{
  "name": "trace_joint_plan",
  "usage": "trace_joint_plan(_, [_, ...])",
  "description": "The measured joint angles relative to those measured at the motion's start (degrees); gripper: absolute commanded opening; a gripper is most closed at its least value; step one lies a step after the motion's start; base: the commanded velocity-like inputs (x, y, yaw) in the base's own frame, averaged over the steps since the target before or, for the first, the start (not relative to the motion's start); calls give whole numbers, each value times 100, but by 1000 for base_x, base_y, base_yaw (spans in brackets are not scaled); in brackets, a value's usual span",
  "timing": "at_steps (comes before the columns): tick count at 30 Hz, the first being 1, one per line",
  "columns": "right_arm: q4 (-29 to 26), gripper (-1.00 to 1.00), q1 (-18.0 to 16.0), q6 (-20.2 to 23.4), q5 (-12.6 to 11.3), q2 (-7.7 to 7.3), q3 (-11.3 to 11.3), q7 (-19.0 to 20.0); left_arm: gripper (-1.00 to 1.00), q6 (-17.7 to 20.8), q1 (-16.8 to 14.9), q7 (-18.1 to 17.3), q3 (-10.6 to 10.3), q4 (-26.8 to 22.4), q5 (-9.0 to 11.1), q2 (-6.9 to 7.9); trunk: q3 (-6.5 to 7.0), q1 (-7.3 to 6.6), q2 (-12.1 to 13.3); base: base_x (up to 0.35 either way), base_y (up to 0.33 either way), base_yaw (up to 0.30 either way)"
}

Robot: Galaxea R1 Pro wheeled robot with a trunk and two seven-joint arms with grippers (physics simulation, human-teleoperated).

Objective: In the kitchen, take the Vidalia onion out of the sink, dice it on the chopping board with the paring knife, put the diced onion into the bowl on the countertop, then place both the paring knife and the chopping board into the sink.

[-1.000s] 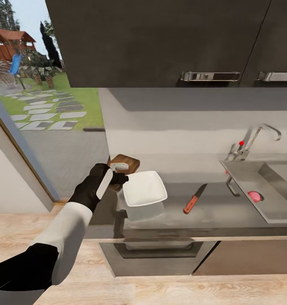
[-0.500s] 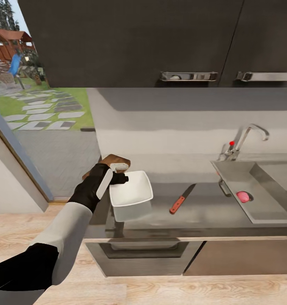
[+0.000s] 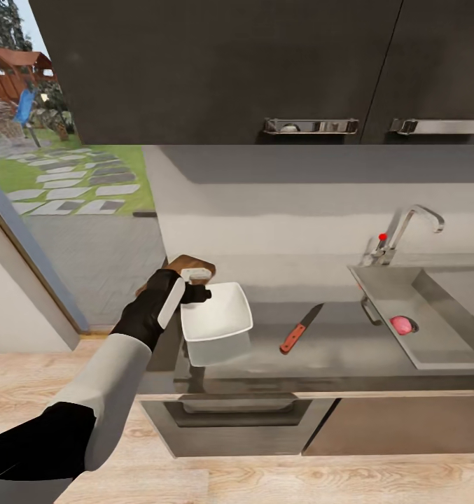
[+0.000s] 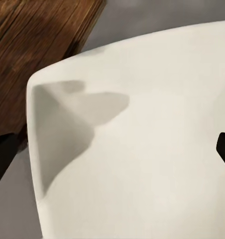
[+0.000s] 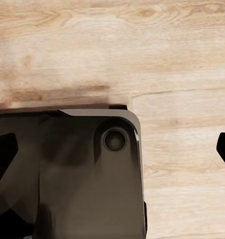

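The white bowl (image 3: 217,316) stands on the grey countertop (image 3: 342,353), with the brown chopping board (image 3: 192,264) behind its left corner. My left gripper (image 3: 198,285) hovers open over the bowl's left rim, partly hiding the board. In the left wrist view its fingers (image 4: 1,159) straddle the bowl (image 4: 142,149), with the board (image 4: 37,45) beyond. The red-handled paring knife (image 3: 301,328) lies right of the bowl. The pinkish Vidalia onion (image 3: 402,324) rests in the sink (image 3: 440,346). My right gripper (image 5: 112,149) hangs open over the robot's dark base.
A chrome tap (image 3: 413,225) with a red knob (image 3: 383,236) stands behind the sink. Dark upper cabinets (image 3: 265,70) hang overhead. An oven front (image 3: 237,420) sits below the counter. A glass opening (image 3: 68,175) onto a garden lies left; wooden floor (image 5: 182,59) is underfoot.
The whole view shifted left a second ago as the camera moved right, carrying my left gripper from beside the bowl to over its left rim. Nothing has moved in the last half second.
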Motion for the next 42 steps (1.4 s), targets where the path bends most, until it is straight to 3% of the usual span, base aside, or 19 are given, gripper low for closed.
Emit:
trace_joint_plan(26, [0, 100, 0, 0, 0, 0, 0, 0, 100, -4, 0, 3, 0, 90, -4, 2, -6, 0, 0, 0, 36, 0])
trace_joint_plan(42, [0, 100, 0, 0, -1, 3, 0, 0, 100, -26, 1, -5, 10, 293, -9, 24, -138, 0, 0, 0, 0, 0])
